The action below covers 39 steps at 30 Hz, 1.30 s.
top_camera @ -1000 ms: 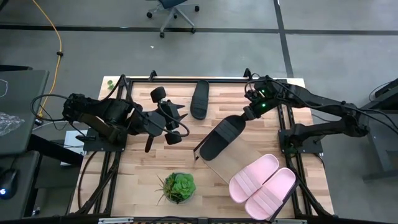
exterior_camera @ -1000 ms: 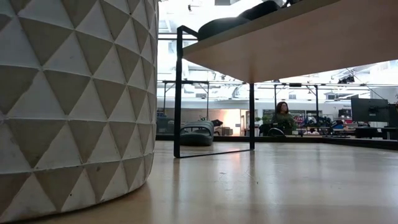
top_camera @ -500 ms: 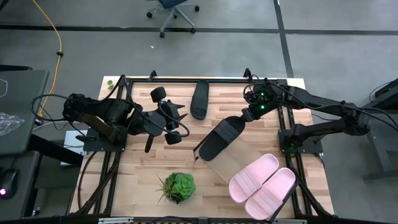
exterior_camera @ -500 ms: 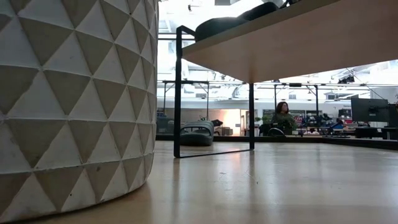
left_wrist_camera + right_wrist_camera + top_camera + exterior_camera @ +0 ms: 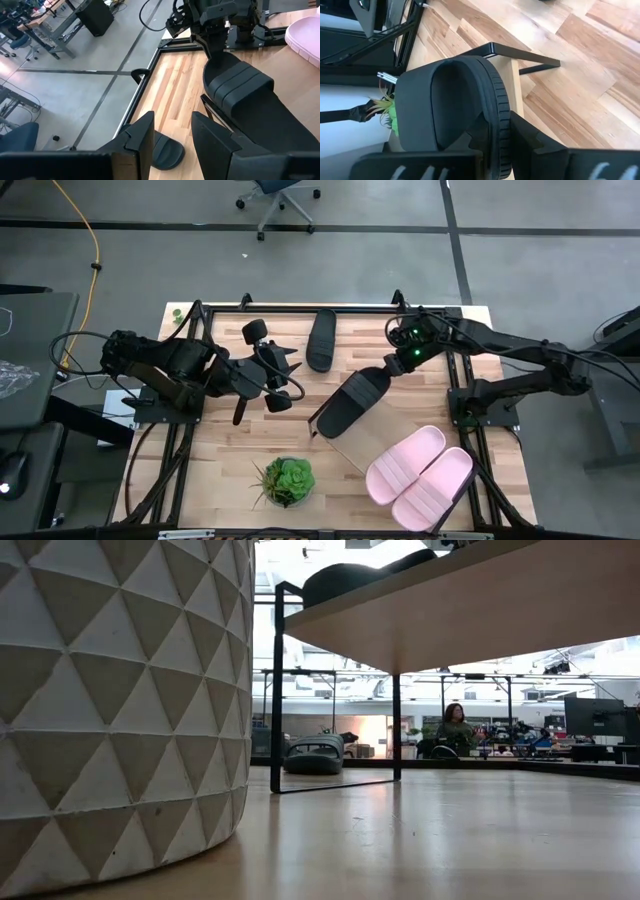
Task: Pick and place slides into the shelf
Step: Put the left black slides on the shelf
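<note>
Your high view looks straight down on the whole table [image 5: 215,450] and both arms. Your low view sits at tabletop height, close against the planter [image 5: 120,710], facing level across into the room. Your left wrist view looks across the table toward the right arm; your right wrist view looks down close over the shelf [image 5: 516,82]. All four share the shelf.

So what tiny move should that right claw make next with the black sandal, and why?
Probably open and let go: the right gripper is shut on the black slide's toe edge, and the slide already lies on the shelf beside the two pink slides.
</note>
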Each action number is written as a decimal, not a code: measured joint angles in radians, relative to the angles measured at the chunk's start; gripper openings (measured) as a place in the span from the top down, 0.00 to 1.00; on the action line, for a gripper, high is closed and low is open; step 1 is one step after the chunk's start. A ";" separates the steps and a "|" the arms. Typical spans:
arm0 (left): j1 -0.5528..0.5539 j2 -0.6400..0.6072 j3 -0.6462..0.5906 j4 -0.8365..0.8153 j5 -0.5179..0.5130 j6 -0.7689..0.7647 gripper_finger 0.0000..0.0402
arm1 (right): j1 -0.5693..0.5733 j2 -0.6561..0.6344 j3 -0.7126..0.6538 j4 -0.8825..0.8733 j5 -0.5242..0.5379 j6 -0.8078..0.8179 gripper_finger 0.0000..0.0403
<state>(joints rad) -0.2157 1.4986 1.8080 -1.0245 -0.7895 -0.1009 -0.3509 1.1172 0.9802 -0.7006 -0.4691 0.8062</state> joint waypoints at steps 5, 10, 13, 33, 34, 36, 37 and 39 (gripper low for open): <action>0.000 0.000 0.000 -0.002 0.001 0.000 0.71 | 0.000 0.010 0.000 -0.005 -0.004 -0.002 0.93; 0.000 0.000 0.000 -0.004 0.001 0.000 0.71 | 0.000 0.010 0.000 -0.009 -0.001 0.000 0.93; 0.000 0.000 0.000 -0.004 0.000 0.007 0.71 | 0.000 0.016 0.000 -0.012 0.004 0.001 0.93; 0.000 0.000 0.000 -0.004 0.000 0.015 0.71 | 0.000 0.062 0.000 0.024 -0.007 -0.002 0.93; 0.000 0.000 0.000 -0.004 0.000 0.017 0.71 | 0.000 0.062 0.000 0.025 -0.007 -0.002 0.92; 0.000 0.000 0.000 -0.004 0.000 0.018 0.71 | 0.000 0.062 0.000 0.026 -0.009 -0.003 0.92; 0.000 0.000 0.000 -0.004 0.000 0.018 0.71 | 0.000 0.062 0.000 0.026 -0.009 -0.003 0.92; 0.000 0.000 0.000 -0.004 0.000 0.018 0.71 | 0.000 0.062 0.000 0.029 -0.010 -0.002 0.89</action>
<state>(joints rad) -0.2157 1.4986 1.8080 -1.0283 -0.7891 -0.0826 -0.3508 1.1793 0.9798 -0.6717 -0.4789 0.8038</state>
